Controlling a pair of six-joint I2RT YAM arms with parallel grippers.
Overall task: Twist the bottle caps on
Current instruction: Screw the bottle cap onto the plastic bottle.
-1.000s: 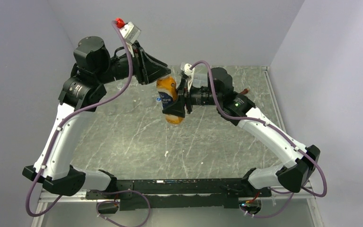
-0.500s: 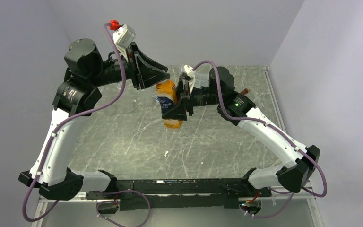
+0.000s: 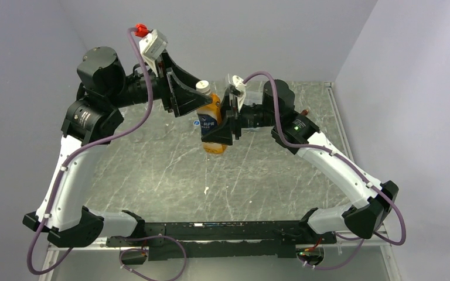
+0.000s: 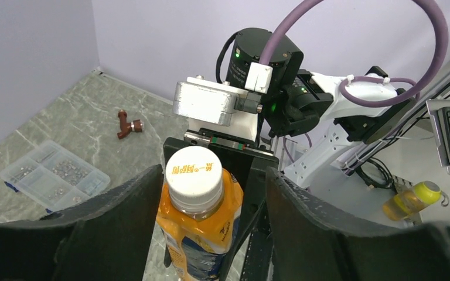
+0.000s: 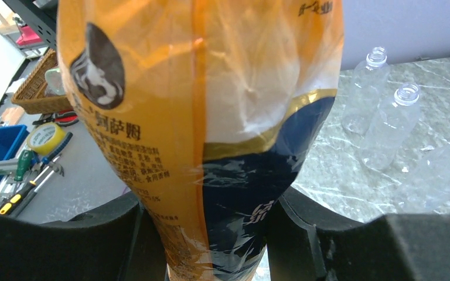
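An orange bottle [image 3: 211,115] with a dark blue label band hangs above the middle of the table, tilted, and my right gripper [image 3: 219,132] is shut on its lower body. In the right wrist view the bottle [image 5: 211,117] fills the frame between the right gripper's [image 5: 211,234] fingers. A white bottle cap [image 4: 193,175] sits on the bottle's neck; the same cap [image 3: 203,86] shows from above. My left gripper [image 4: 211,178] is open, with a finger on either side of the cap and a gap on both sides. From above, the left gripper [image 3: 194,100] stands at the bottle's top.
Three clear uncapped bottles [image 5: 395,123] lie or stand on the marble table behind the held bottle. A flat clear box of small parts [image 4: 53,174] and a copper pipe fitting [image 4: 128,123] are on the table near the back wall.
My left gripper has opened off the cap, which now shows uncovered on the bottle's neck. The right gripper still holds the bottle in about the same place.
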